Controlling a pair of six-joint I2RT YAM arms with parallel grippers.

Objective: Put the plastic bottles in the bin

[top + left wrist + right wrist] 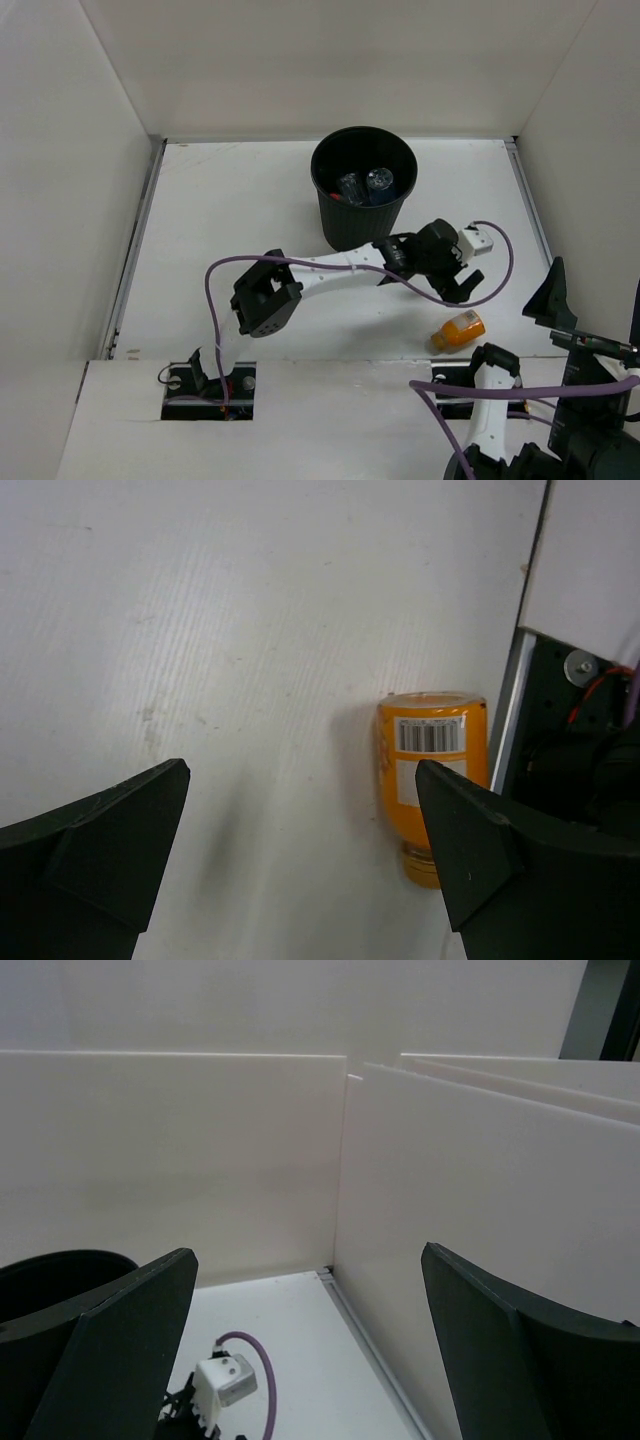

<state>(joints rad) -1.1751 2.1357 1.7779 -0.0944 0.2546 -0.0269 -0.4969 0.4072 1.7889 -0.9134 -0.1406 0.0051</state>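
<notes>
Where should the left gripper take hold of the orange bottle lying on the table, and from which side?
Grip the orange bottle across its labelled body, midway along, coming straight down. It lies on its side with both long sides free, and the body is broader than the cap. The open left gripper sits off-centre, so probably shift it over first.

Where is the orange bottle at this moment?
In the top view, the orange bottle lies on its side at the right of the table, near the front edge. It is just below the open left gripper and nearer than the bin.
</notes>
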